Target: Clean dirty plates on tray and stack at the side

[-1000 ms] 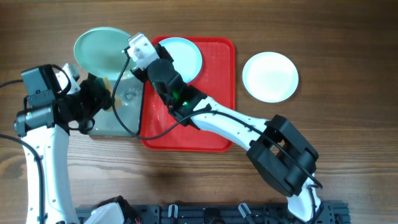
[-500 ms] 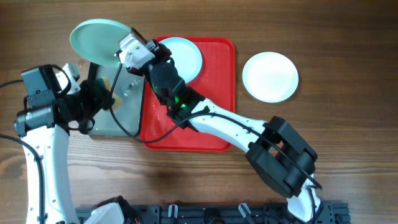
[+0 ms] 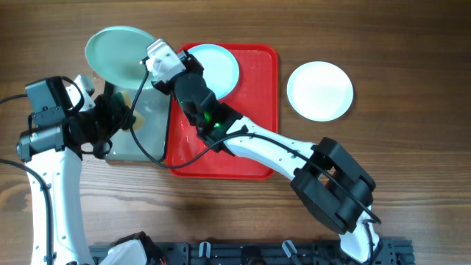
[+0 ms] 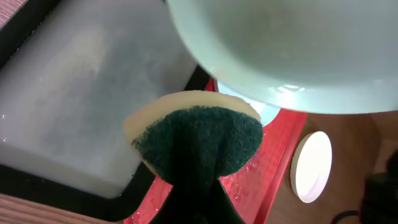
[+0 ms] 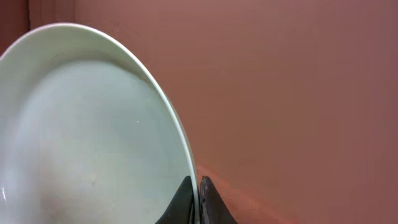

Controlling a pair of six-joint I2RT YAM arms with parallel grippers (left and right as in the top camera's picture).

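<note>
The right end effector is pinched narrow on the rim of the light teal plate, and the right wrist view shows its two dark fingertips closed on either side of that edge. Over the past second the plate rose and swung outward, away from the arm, then tipped. It has now come back a little toward the left end effector, which has not shifted and is clamped on a green-faced sponge. The plate hangs out beyond the right end effector's tips, over the far edge of the grey tray. In the left wrist view it sits just above and ahead of the sponge, though contact cannot be told from here. The small return probably sets the plate at an angle for scrubbing, so this one looks mid-clean rather than done. Behind the right end effector, a teal-rimmed plate waits on the red tray. Well off to its far side, a white plate lies alone on the worktop, likely starting the stack.
</note>
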